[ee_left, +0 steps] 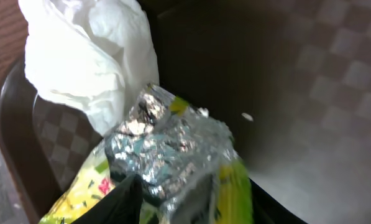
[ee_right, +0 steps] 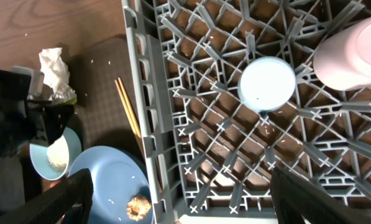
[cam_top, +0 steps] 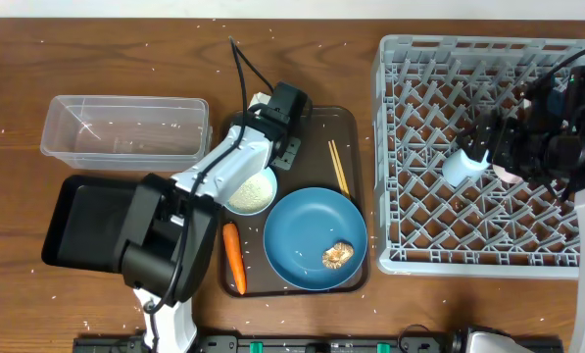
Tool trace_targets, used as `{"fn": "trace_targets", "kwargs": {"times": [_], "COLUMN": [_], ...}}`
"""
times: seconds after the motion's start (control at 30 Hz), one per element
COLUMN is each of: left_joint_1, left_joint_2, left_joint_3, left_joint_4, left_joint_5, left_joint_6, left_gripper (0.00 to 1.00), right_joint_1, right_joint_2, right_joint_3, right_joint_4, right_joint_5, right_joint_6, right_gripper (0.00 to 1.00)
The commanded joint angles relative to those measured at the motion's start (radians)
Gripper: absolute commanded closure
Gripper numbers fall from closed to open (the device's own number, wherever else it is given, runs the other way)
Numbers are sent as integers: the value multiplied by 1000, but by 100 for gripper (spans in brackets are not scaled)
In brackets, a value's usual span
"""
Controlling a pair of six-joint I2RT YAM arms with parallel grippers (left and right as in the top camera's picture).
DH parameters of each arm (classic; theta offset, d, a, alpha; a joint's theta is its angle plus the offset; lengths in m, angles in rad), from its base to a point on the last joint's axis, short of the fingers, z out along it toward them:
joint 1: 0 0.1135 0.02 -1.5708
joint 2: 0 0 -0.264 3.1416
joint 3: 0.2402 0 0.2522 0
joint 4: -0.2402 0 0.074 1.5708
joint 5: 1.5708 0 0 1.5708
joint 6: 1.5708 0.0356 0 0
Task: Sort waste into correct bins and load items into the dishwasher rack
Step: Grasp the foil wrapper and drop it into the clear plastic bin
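A: Pinching what, the left gripper (ee_left: 185, 202)?
B: The yellow-green snack wrapper (ee_left: 173, 155), jaws closing on it low in the wrist view; crumpled white paper (ee_left: 92, 56) touches it, upper left.
A: The right gripper (ee_right: 185, 205)?
B: Spread wide, empty, over the light blue cup (ee_right: 267, 84) in the dishwasher rack (ee_right: 149, 87).

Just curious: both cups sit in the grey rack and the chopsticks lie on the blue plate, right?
No: the overhead view shows the chopsticks on the brown tray, beside the blue plate. The pink cup and light blue cup are in the grey rack.
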Motion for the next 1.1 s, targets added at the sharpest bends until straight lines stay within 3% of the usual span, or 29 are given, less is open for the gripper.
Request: {"fn": "trace_targets", "kwargs": {"times": [0.0,0.03,0.07,0.1,0.3,0.57,0.63,0.77,0.97,1.07], "left_joint_1": [2,2,2,2,2,6,9,52,229,332], "left_joint_2": [7,7,6,5,-68,-315,-364,-390,-357,-335], "left_joint_3": [0,0,1,4,58,66,66,66,65,65], "left_joint_4": [19,25,31,30,-49,-84,-106,-114,-121,-129], "left_joint_5": [-9,-8,-9,-9,-10,-10,-37,-142,-183,-154], "left_joint_6": [10,10,10,10,10,41,108,114,-132,-324], "left_gripper": [60,68,87,94,94,94,94,94,94,94], "right_joint_1": [11,11,11,11,11,11,11,11,11,11], "right_joint_2": [-2,-2,-2,-2,-2,-2,-2,-2,-2,-2], "right_joint_3": [11,11,11,11,11,11,11,11,11,11], "right_joint_4": [-2,-2,-2,-2,-5,1,5,6,0,-2], "right_joint_5": [-11,-11,-11,-11,-11,-11,-11,-11,-11,-11], "right_joint_6": [-14,-14,-14,-14,-14,-14,-14,-14,-14,-14], "right_gripper": [17,16,16,16,16,16,16,16,16,16]}}
